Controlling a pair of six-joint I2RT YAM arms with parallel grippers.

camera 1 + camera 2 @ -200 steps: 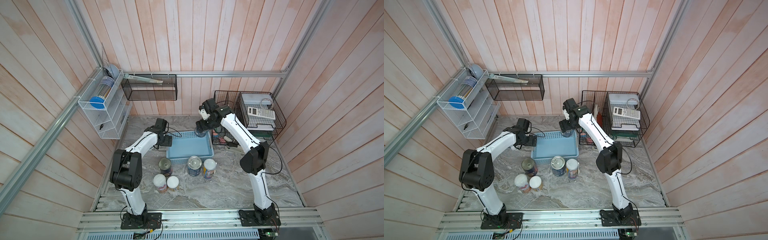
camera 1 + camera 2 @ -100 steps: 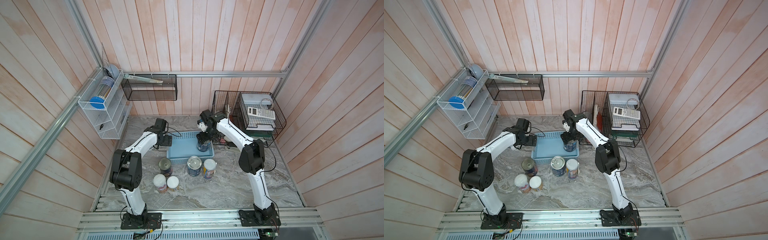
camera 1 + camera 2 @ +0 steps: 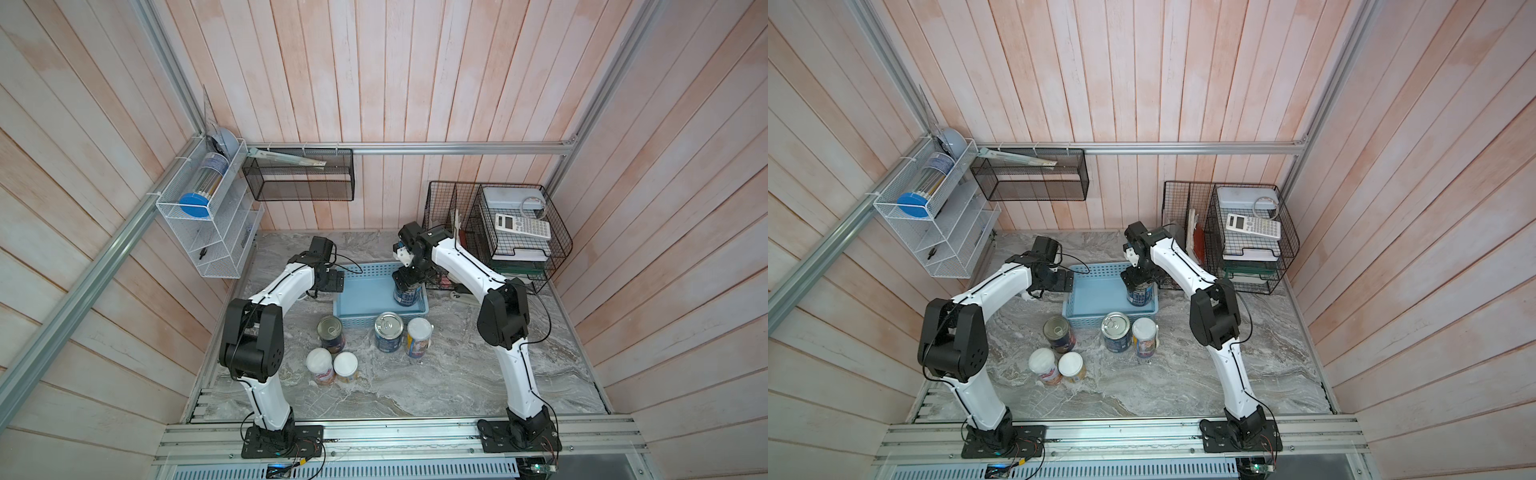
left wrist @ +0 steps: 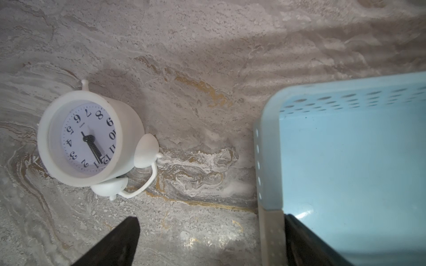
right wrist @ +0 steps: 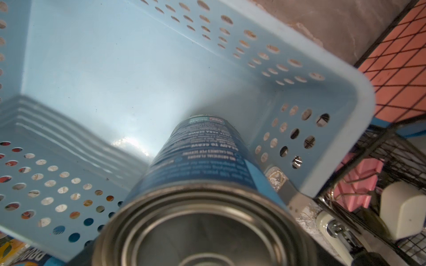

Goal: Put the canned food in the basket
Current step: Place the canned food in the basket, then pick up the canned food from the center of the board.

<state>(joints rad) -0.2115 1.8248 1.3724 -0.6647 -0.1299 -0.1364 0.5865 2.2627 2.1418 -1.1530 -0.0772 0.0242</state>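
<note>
The light blue perforated basket point(image 3: 361, 291) point(image 3: 1096, 291) sits mid-table. My right gripper point(image 3: 409, 277) point(image 3: 1139, 279) is shut on a dark blue can point(image 3: 406, 295) point(image 3: 1139, 294) point(image 5: 202, 161), held upright inside the basket's point(image 5: 103, 57) near right corner. I cannot tell if it touches the floor. My left gripper point(image 3: 338, 279) point(image 4: 209, 217) is open and straddles the basket's left wall point(image 4: 269, 207), one finger point(image 4: 119, 241) outside. In front of the basket stand two silver-topped cans point(image 3: 330, 330) point(image 3: 388, 328) and three white-lidded cans point(image 3: 419, 332) point(image 3: 319, 360) point(image 3: 345, 363).
A small white clock point(image 4: 87, 140) lies on the marble left of the basket. Black wire racks point(image 3: 519, 232) holding a calculator stand close to the basket's right. A white wire shelf point(image 3: 208, 224) and a black mesh rack point(image 3: 299, 178) hang on the walls.
My right arm has carried the blue can from above the basket's far right corner down into its near right corner. The left arm has stayed put.
</note>
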